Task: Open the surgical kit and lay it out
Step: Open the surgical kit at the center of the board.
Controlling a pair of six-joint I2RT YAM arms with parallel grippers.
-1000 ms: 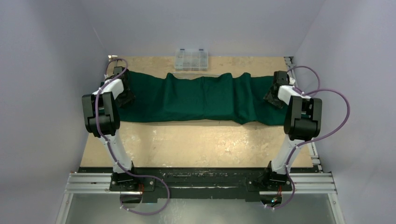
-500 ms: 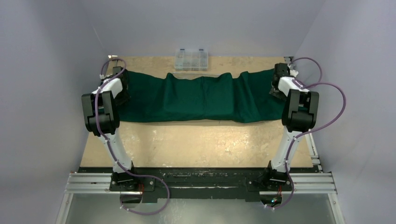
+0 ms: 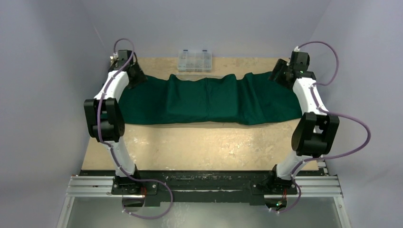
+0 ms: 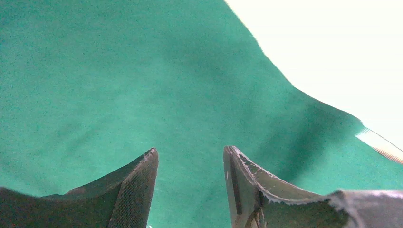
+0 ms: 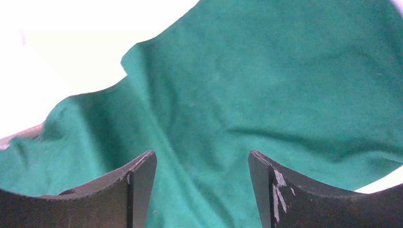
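Note:
The dark green cloth wrap (image 3: 204, 99) lies unfolded in a long strip across the table, with a thicker folded section in its middle. Whatever is under that section is hidden; only a thin strip of a metal tray's rim shows behind the cloth. My left gripper (image 3: 138, 75) hovers over the cloth's far left corner, open with nothing between its fingers. In the left wrist view the left gripper (image 4: 190, 152) has only the cloth (image 4: 119, 85) below it. My right gripper (image 3: 278, 75) hangs open above the far right corner. The right wrist view shows the right gripper (image 5: 202, 154) empty over the rumpled cloth (image 5: 285, 85).
A clear plastic compartment box (image 3: 194, 60) stands at the far edge of the wooden table (image 3: 204, 142), just behind the cloth. The enclosure's walls close in on both sides, near each arm's elbow.
Both grippers have risen and moved toward the far corners. The right one has widened and come off the cloth's right end, which now lies spread on the table.

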